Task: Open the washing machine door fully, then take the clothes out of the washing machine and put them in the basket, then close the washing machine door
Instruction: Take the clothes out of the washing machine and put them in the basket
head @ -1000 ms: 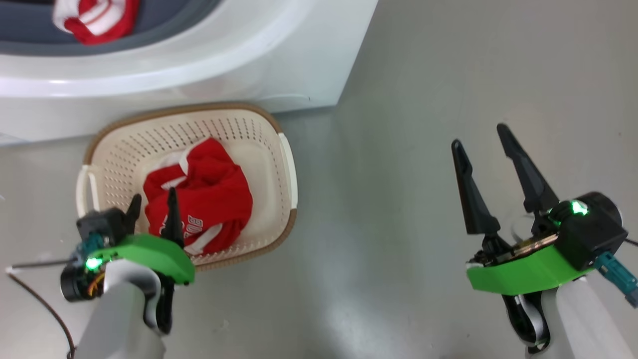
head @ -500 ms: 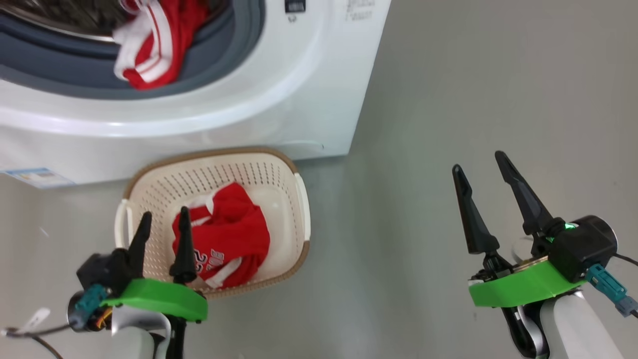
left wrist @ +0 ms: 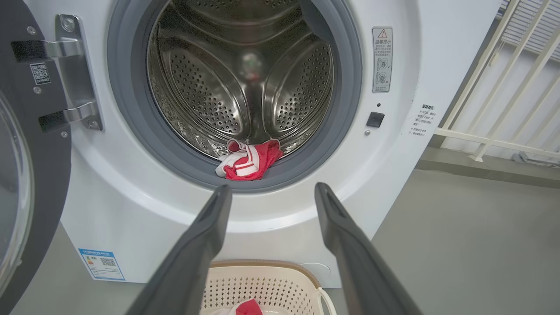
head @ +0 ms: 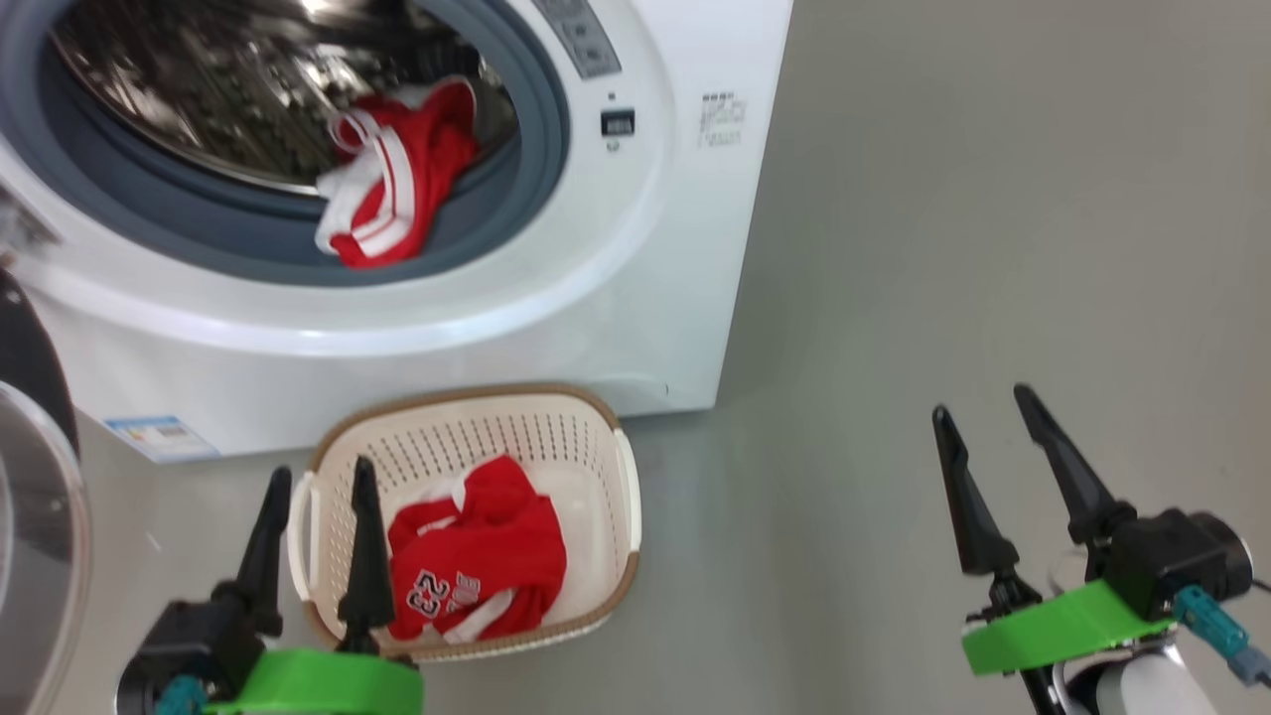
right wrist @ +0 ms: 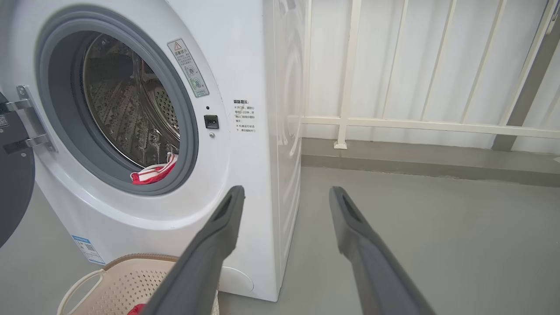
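The white washing machine (head: 635, 298) stands with its round black door (left wrist: 48, 175) swung open to the left, one red jersey (head: 392, 194) draped over the lower lip of its opening and a second jersey (head: 477, 566) (its 23 showing) crumpled in the cream basket (head: 467, 397) just before it.

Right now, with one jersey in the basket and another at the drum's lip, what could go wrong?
The remaining jersey lies across the grey seal; a shallow pinch may catch only an edge and drop it short of the basket.
The open left end effector sits near the basket and could knock it while rising.
The open door stands close to that arm.
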Robot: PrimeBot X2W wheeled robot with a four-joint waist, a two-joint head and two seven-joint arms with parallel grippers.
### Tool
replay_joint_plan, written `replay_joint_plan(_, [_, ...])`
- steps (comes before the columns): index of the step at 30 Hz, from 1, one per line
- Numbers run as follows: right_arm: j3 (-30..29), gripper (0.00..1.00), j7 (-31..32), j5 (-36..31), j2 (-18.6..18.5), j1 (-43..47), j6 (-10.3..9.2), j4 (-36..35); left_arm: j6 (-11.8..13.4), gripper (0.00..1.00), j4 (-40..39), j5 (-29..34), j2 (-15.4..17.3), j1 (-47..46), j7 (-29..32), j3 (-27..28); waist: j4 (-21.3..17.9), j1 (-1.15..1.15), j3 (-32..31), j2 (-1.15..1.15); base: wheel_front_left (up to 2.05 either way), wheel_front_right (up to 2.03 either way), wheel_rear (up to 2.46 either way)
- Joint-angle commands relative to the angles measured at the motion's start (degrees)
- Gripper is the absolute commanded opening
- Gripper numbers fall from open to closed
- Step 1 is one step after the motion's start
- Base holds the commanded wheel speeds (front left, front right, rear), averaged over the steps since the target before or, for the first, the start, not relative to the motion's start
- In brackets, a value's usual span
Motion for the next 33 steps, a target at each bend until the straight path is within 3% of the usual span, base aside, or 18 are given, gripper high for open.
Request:
replay_joint_plan(1, [1.1, 1.00, -0.4, -0.4, -0.1, 1.0, 0.36, -1.3, 0.5, 1.00, -2.5, 1.5, 0.8, 1.4, -0.4, 2.2, 0.6, 0.00, -3.9, 0.00, 0.00, 0.00, 0.00])
replay_joint_plan(15, [0.2, 1.00, -0.4, 0.1, -0.1, 7.4, 0.36, -5.0, 2.1, 1.00, -6.9, 5.1, 0.8, 10.6, -0.4, 3.1, -0.4, 0.00, -10.7, 0.00, 0.00, 0.00, 0.00])
replay_joint_plan(33, [0.6, 1.00, -0.4, 1.0, -0.1, 8.5, 0.36, -5.2, 2.5, 1.00, -6.8, 5.4, 1.2, 11.9, 0.0, 1.4, -0.2, 0.00, -11.5, 0.00, 0.00, 0.00, 0.00])
